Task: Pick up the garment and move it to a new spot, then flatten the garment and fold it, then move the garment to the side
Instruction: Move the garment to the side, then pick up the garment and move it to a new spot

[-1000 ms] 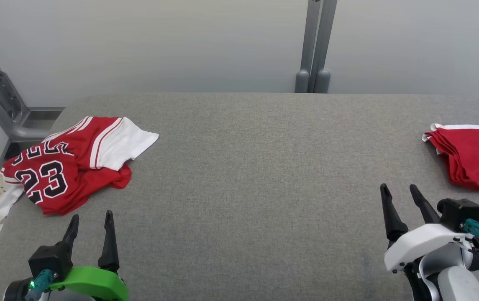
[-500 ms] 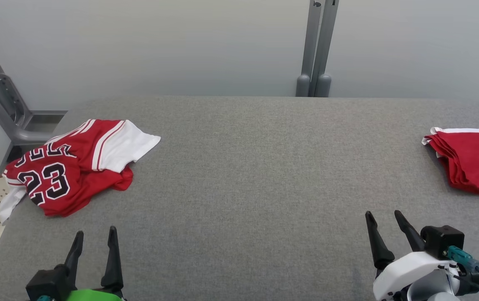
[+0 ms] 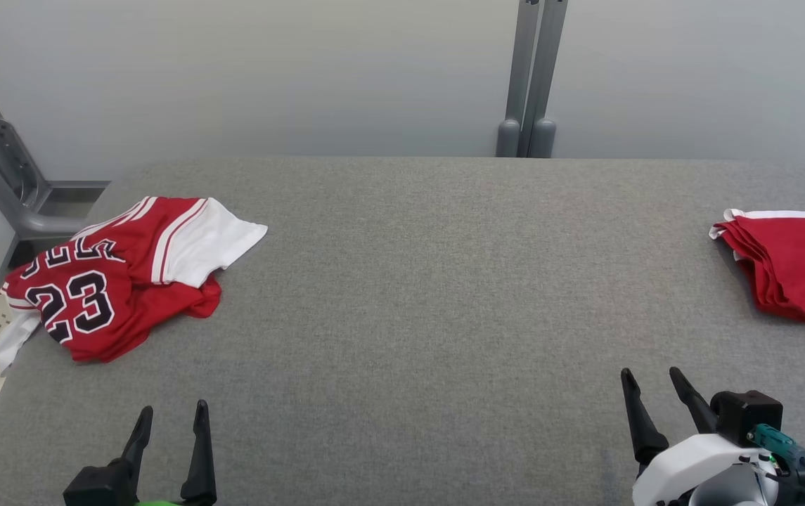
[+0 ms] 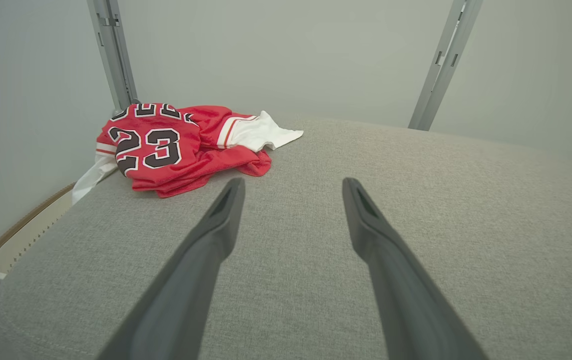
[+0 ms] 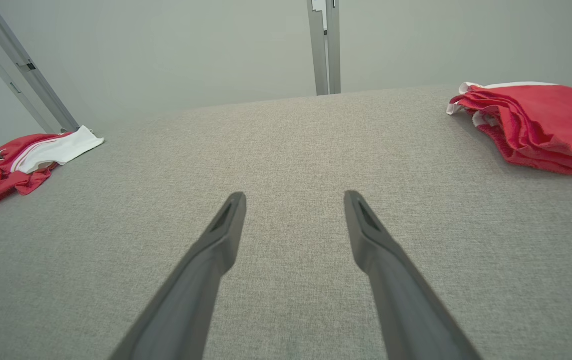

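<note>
Grey table (image 3: 402, 295): left gripper (image 3: 172, 409), right gripper (image 3: 651, 372) both spread empty; jersey (image 3: 107, 288) overhangs the edge, sloppy grab might drag it off.

A wide surface (image 3: 416, 295) covered in grey woven fabric is seen, with a grey upright post (image 3: 530, 77) behind its far edge. Well left of the post, a crumpled red and white jersey (image 3: 114, 281) numbered 23 is laid, one white part draped over the surface's edge. Well right of the post, a folded stack of red cloth (image 3: 796, 270) is laid.
</note>
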